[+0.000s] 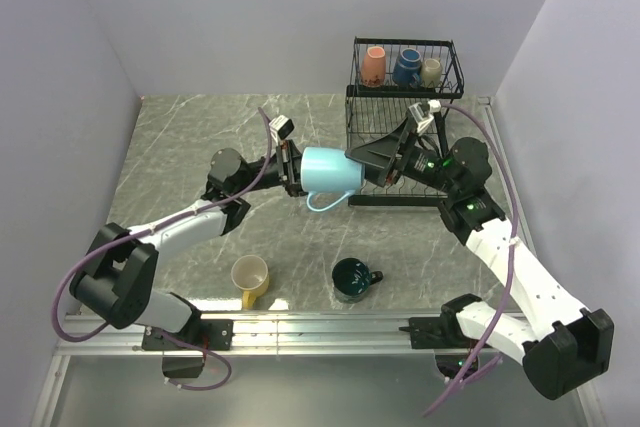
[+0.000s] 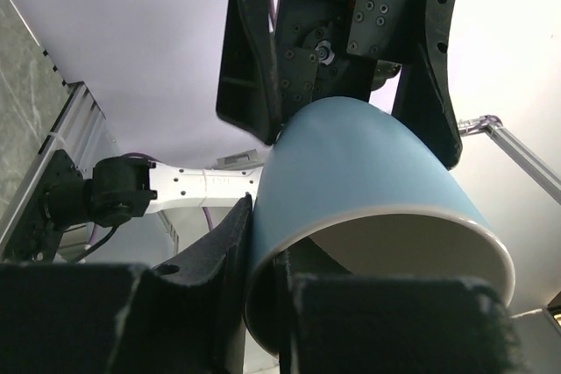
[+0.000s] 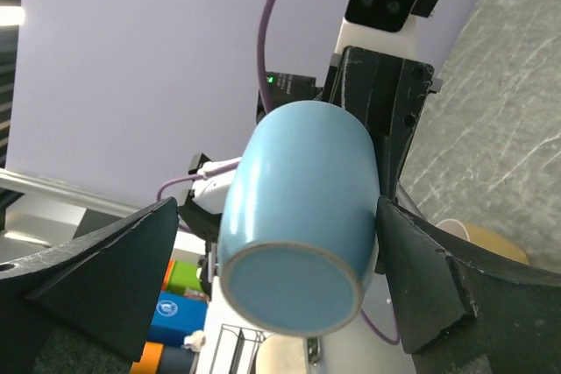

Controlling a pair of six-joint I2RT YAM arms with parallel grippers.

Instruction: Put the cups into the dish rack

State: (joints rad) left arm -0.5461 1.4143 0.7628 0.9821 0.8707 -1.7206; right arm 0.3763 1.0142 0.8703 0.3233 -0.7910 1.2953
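My left gripper [image 1: 295, 171] is shut on the rim of the light blue mug [image 1: 330, 169] and holds it on its side in the air, left of the black dish rack [image 1: 365, 107]. In the left wrist view one finger [image 2: 206, 278] lies outside the mug [image 2: 368, 172] wall and the other is inside. My right gripper [image 1: 368, 161] is open, its fingers either side of the mug's base [image 3: 294, 291]; the left finger [image 3: 114, 278] stands apart from it. The orange-pink [image 1: 374, 65], navy [image 1: 407, 67] and olive-grey [image 1: 431, 71] mugs sit in the upper basket.
The yellow mug [image 1: 250, 275] and the dark teal mug [image 1: 352, 278] stand on the marble table near the front edge. Walls close in the table at the left, back and right. The rack's lower tray [image 1: 400, 192] lies under my right arm.
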